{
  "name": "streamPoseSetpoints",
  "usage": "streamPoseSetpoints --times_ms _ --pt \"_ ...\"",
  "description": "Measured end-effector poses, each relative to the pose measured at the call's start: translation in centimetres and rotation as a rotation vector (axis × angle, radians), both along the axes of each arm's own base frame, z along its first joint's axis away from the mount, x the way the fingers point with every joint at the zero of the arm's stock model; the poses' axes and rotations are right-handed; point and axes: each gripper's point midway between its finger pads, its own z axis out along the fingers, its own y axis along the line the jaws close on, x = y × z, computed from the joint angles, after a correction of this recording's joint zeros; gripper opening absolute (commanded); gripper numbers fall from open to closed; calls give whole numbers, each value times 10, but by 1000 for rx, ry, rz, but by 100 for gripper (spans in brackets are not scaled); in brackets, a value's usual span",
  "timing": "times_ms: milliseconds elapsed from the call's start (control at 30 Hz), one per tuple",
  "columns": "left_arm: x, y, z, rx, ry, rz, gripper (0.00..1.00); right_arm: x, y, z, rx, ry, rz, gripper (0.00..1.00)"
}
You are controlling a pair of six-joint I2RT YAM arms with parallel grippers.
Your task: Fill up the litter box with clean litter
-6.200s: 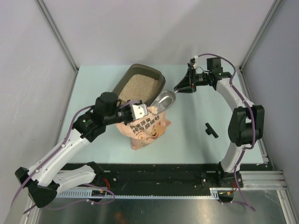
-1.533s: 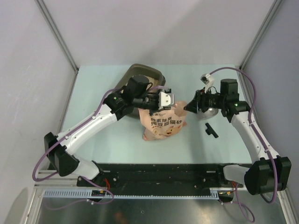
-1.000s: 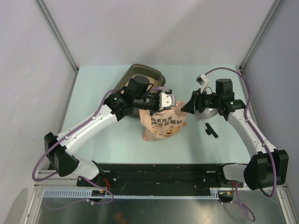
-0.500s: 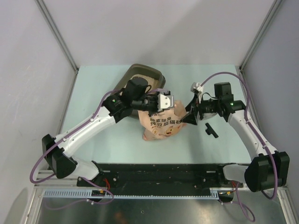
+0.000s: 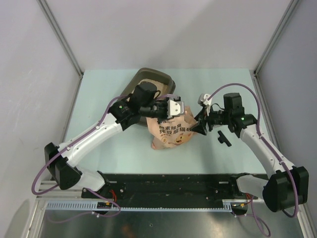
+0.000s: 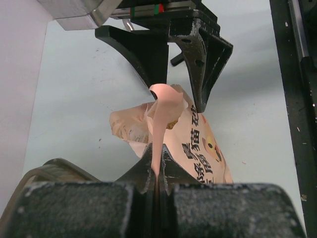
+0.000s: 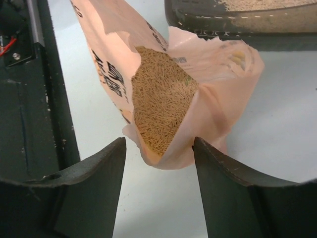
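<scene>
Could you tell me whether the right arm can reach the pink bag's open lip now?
Probably yes: the right gripper is open, and the lip of the bag sits between its jaws, nothing blocking.

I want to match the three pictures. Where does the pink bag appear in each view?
Top external: the pink bag is at the centre, between the two pincers.
Left wrist: the bag is at the middle, its top edge pinched in the left pincer.
Right wrist: the bag is at the upper middle, mouth open, litter showing.
Shared landmark: the open right pincer, at the bag's mouth in all three views.
</scene>
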Motion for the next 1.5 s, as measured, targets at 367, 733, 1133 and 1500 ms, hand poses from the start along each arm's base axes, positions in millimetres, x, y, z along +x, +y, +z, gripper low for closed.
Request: streamPoseSetpoints --times_ms 367,733,1133,1500 --pt "3 4 0 -1 -17 23 0 17 10 -8 44 -55 -92 41" --pt "6 4 15 -39 -64 39 71 26 15 5 93 -80 -112 3" --pt "47 37 163 -293 -317 224 65 36 19 5 122 -85 -127 0" --pt "194 101 14 -113 35 603 0 38 18 6 132 -82 -138 0"
